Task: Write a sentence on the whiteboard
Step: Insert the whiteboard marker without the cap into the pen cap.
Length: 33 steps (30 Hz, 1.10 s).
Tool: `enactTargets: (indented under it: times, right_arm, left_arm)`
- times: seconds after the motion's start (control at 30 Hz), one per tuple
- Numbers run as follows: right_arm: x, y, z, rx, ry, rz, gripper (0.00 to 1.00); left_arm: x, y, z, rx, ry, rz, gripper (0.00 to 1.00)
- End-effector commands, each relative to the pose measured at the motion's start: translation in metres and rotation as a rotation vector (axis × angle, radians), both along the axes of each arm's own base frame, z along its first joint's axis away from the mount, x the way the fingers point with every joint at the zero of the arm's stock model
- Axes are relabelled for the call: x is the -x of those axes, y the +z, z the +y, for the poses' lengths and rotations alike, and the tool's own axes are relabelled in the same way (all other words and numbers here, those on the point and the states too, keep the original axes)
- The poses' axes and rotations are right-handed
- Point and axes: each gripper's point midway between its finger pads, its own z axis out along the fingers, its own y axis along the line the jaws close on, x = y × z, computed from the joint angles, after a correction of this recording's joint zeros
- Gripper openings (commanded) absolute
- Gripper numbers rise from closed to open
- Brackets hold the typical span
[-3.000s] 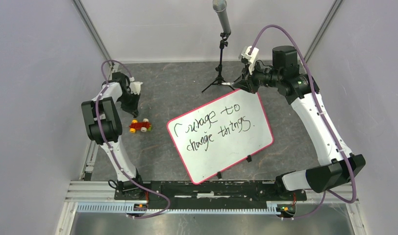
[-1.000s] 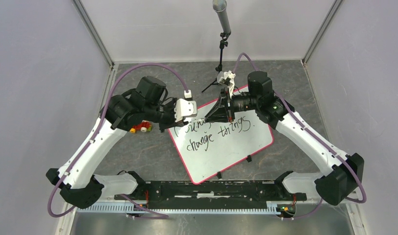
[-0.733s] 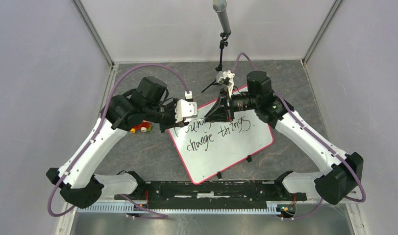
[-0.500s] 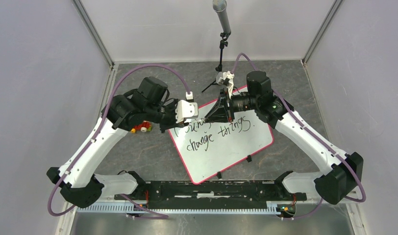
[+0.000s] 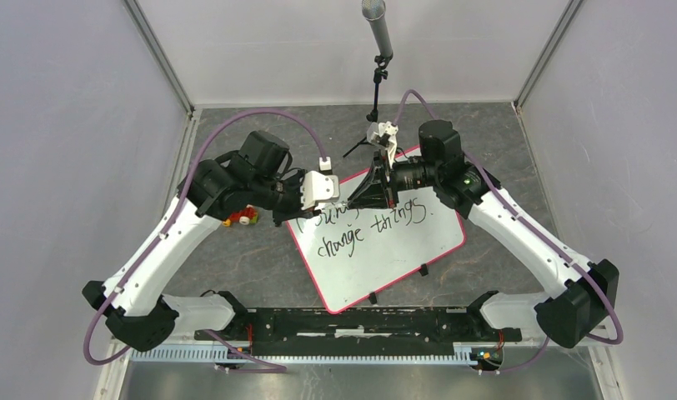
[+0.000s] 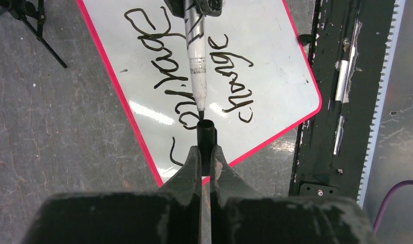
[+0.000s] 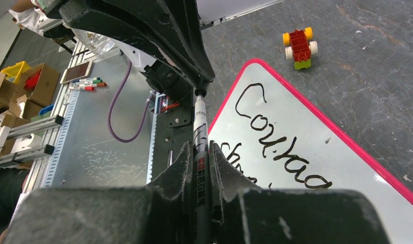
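The whiteboard (image 5: 402, 250) lies tilted on the grey floor with the sentence (image 5: 364, 221) in black script, in two lines. My left gripper (image 5: 337, 205) and right gripper (image 5: 358, 198) meet tip to tip above the board's upper left part. In the left wrist view my left gripper (image 6: 205, 150) is shut on a black marker cap (image 6: 206, 133). The marker (image 6: 197, 66) points its tip at the cap's mouth, over the board (image 6: 275, 61). In the right wrist view my right gripper (image 7: 199, 147) is shut on the marker (image 7: 199, 122) beside the script (image 7: 281, 147).
A red and yellow toy car (image 5: 239, 218) sits left of the board, also in the right wrist view (image 7: 298, 47). A microphone on a tripod (image 5: 375, 83) stands behind the board. Grey walls close in both sides, and the black arm base rail (image 5: 343, 321) runs along the near edge.
Three seconds ago the arms were apart, left by the toy car and right at the board's far corner. Both have come together over the board. In the last second the left gripper edged right.
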Motion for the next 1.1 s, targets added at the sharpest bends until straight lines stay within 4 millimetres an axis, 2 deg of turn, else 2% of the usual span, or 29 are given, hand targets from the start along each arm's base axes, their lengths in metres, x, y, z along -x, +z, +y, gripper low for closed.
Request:
enactTargets:
  times: [0.0,0.37,0.67,0.8,1.07]
  right_arm:
    - [0.002,0.019,0.002,-0.032,0.013,-0.057,0.00]
    - [-0.003,0.007,0.005,0.010,-0.002,-0.062,0.00]
    - [-0.004,0.008,0.007,0.011,-0.004,-0.066,0.00]
    - [-0.003,0.011,0.011,0.006,0.003,-0.072,0.00]
    - [-0.007,-0.002,0.016,0.041,-0.012,-0.061,0.00]
  left_arm:
    - [-0.001,0.008,-0.005,0.011,-0.037,-0.033,0.02]
    - [0.001,0.010,-0.006,0.014,-0.044,-0.038,0.02]
    - [0.002,0.009,-0.005,0.018,-0.045,-0.033,0.02]
    - [0.001,0.009,-0.010,0.019,-0.037,-0.014,0.02]
    - [-0.005,0.016,-0.021,0.035,0.003,0.002,0.02]
